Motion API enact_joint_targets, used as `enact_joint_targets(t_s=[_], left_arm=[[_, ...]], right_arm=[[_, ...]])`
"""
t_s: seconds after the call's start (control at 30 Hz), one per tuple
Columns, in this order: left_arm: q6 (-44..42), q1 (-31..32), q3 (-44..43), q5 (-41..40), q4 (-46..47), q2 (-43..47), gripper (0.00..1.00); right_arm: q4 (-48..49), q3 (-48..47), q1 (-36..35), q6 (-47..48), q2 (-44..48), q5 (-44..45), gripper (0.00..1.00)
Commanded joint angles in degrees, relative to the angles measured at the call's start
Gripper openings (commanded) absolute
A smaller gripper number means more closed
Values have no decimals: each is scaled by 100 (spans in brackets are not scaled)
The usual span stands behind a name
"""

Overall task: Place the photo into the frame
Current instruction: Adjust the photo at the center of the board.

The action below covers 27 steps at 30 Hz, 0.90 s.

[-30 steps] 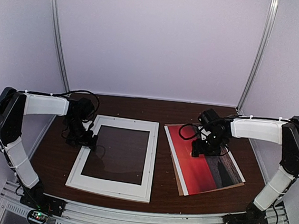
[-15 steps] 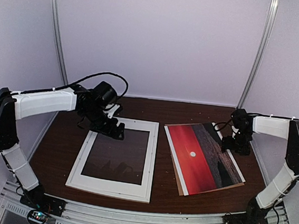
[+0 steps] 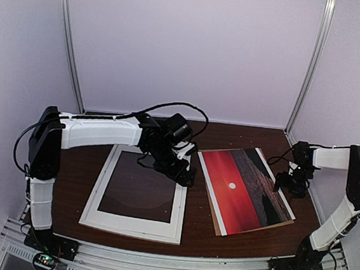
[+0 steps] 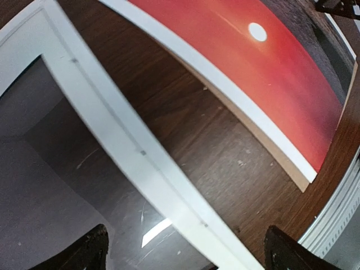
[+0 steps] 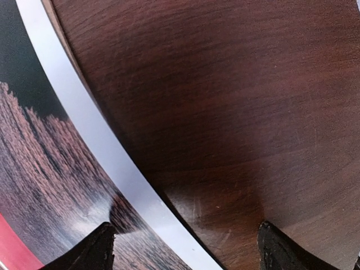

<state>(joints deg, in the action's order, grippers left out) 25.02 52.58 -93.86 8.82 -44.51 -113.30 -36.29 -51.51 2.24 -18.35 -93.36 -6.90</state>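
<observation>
I see my left pincer [image 4: 190, 252] spread wide and empty over the frame's [image 3: 179, 206] right edge, and my right pincer [image 5: 188, 251] likewise wide and empty by the photo [image 3: 234, 198], which lies flat on the surface [image 3: 205, 134] just right of the frame.

We see the photo [image 3: 238, 192] in deep red with a small white sun, dark grey-brown sea and a white border. The frame [image 3: 133, 227] is white around a dark glossy centre. The table [image 3: 195, 207] shows dark brown wood grain. The left arm [image 3: 97, 132] is white with black joints.
</observation>
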Motion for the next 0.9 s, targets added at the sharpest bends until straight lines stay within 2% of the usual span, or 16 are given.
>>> enact_joint_targets(t_s=[0.0,0.3,0.5,0.63,0.87], left_arm=[[81,381,-734,186,138,-521,96],[358,724,-1788,668,438,-1671,89],[687,745,-2112,908,728,-2201,82],[786,745,-2223,766,680,-2379,79],[880,745,-2224,274,430,-2432,78]], right_arm=[[308,362,13,-108,32,-629,85],[508,910,13,-350,538,-1250,75],[510,1137,13,-522,1037,-1485,66],[491,1273,13,-611,1308,-1698,58],[509,1434,4,-662,1510,-1862,49]])
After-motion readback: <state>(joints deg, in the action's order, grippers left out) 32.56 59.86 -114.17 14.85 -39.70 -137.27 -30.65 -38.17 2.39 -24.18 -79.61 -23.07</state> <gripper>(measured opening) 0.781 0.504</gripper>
